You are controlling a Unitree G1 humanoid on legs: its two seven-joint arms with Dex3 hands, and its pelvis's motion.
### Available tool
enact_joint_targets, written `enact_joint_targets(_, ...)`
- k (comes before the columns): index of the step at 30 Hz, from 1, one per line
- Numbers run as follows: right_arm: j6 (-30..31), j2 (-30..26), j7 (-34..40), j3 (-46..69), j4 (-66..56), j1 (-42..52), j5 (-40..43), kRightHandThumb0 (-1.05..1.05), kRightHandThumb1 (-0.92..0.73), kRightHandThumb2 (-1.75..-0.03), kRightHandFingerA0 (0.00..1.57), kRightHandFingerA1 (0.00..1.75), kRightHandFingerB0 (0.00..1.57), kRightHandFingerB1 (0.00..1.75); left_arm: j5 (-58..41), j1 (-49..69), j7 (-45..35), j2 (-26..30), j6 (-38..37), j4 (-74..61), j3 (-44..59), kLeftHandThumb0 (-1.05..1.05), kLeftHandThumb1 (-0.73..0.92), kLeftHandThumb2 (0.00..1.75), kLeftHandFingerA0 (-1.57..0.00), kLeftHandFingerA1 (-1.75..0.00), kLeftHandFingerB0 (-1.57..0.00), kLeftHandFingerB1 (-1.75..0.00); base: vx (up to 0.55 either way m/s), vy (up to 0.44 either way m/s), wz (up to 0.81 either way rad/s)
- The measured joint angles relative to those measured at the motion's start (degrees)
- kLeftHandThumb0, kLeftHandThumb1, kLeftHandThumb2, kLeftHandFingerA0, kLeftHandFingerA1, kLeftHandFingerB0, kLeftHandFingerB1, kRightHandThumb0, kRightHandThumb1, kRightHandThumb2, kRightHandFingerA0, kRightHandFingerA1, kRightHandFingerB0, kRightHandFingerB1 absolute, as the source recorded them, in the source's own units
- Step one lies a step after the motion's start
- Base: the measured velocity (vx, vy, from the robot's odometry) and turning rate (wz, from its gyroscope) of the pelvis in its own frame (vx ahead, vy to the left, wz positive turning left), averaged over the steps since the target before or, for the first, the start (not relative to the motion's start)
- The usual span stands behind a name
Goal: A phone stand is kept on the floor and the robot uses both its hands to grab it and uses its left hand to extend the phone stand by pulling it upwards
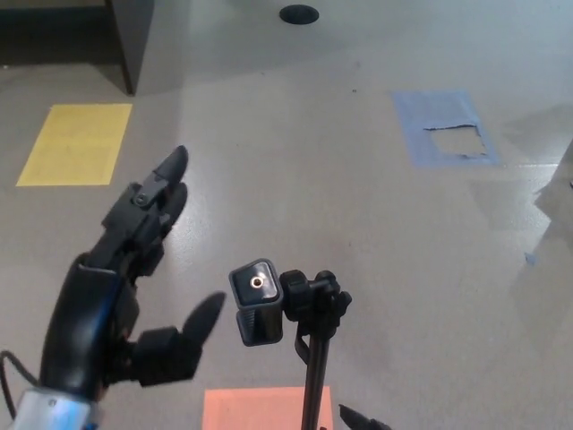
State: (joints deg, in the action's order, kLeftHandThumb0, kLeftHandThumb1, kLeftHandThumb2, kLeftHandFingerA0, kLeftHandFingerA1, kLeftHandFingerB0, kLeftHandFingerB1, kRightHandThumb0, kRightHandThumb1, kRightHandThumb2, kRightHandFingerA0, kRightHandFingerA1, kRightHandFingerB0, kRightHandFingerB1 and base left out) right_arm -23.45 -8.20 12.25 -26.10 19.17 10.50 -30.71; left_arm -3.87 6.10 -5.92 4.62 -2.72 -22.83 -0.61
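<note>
Grey polished floor [295,161] fills the head view, marked with a yellow rectangle [75,144] at the upper left, a torn blue patch [444,130] at the upper right, an orange rectangle [260,408] at the bottom edge and a dark round disc [298,14] at the top. A dark furniture leg [134,40] stands at the upper left.

The phone stand [286,309] rises upright from the bottom middle, its black pole running down past the orange rectangle and its clamp head pointing up toward the camera, a small ring glinting on top.

The left hand [125,287] is raised at the lower left, holding nothing. Its fingers [157,197] are spread wide: the two thick ones point up and away, and the thumb [192,327] juts toward the stand. The clamp head sits just to the right of the thumb tip, close but apart from it.

At the bottom edge, right of the pole, only a black tip of the right hand [358,419] shows; I cannot tell how its fingers stand.
</note>
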Motion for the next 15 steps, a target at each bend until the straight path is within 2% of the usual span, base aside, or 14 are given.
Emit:
enact_joint_targets(1,-0.14,-0.04,0.13,-0.05,0.0,0.0,-0.15,-0.98,-0.64,-1.07,0.0,0.3,0.0,0.32,-0.03,-0.26,0.05,-0.02,0.58,0.73,0.32,-0.84,0.48,0.95,-0.08,-0.19,-0.06,-0.07,0.0,0.0,0.0)
enact_joint_targets(2,-0.28,-0.09,0.26,-0.1,0.01,0.0,-0.3,-1.03,-0.71,-1.1,0.0,0.25,0.0,0.27,-0.04,-0.4,0.16,-0.05,1.13,1.31,0.59,-0.84,0.48,0.93,-0.11,-0.23,-0.01,-0.06,0.0,0.0,0.0)
enact_joint_targets(5,-0.53,-0.31,0.94,-0.27,0.19,-0.09,-0.92,-1.03,-0.71,-1.1,0.0,0.25,0.0,0.27,0.0,-0.52,0.95,-1.0,3.38,3.02,1.33,-0.84,0.48,0.93,-0.11,-0.23,-0.01,-0.06,0.0,0.0,0.0)
enact_joint_targets(6,-0.58,-0.35,1.12,-0.3,0.26,-0.12,-1.05,-1.0,-0.69,-1.1,0.0,0.28,0.0,0.3,0.0,-0.51,1.15,-1.3,3.9,3.23,1.42,-0.99,0.5,0.75,-0.11,-0.29,0.0,-0.13,0.0,0.0,0.0)
enact_joint_targets(7,-0.68,-0.41,1.4,-0.35,0.46,-0.21,-1.25,-1.04,-0.75,-1.12,0.0,0.26,0.0,0.28,0.04,-0.39,1.51,-1.88,4.61,3.38,1.53,-0.9,0.49,0.89,-0.06,-0.32,-0.04,-0.09,0.0,0.0,0.0)
enact_joint_targets(9,-0.79,-0.57,2.04,-0.46,1.06,-0.46,-1.78,-1.04,-0.74,-1.12,0.0,0.25,0.0,0.28,0.09,1.1,2.56,-3.84,5.97,3.4,1.35,-0.89,0.49,0.89,-0.08,-0.38,-0.07,-0.09,0.0,0.0,0.0)
enact_joint_targets(12,-0.79,-0.86,2.77,-0.53,2.15,-0.94,-2.62,-1.04,-0.74,-1.12,0.0,0.25,0.0,0.28,0.09,4.39,3.95,-7.12,7.74,3.37,0.8,-0.89,0.49,0.89,-0.08,-0.38,-0.07,-0.09,0.0,0.0,0.0)
enact_joint_targets(13,-0.79,-0.89,2.91,-0.54,2.37,-1.07,-2.75,-1.05,-0.61,-0.65,0.0,0.06,0.0,0.05,0.11,4.73,4.2,-7.44,8.05,3.34,0.77,-0.89,0.5,0.9,-0.1,-0.39,-0.06,-0.1,0.0,0.0,0.0)
enact_joint_targets(14,-0.79,-0.86,2.97,-0.36,2.8,-1.45,-2.74,-0.9,-0.61,-1.06,0.0,0.36,0.0,0.4,0.21,5.54,4.61,-8.06,8.39,3.21,0.37,-0.88,0.5,0.9,-0.1,-0.38,-0.06,-0.11,0.0,0.0,0.0)
enact_joint_targets(15,-0.78,-0.85,2.96,-0.15,3.0,-1.67,-2.68,-0.9,-0.61,-1.06,0.0,0.36,0.0,0.4,0.29,6.14,4.8,-8.46,8.48,3.15,0.06,-0.88,0.5,0.9,-0.1,-0.38,-0.06,-0.11,0.0,0.0,0.0)
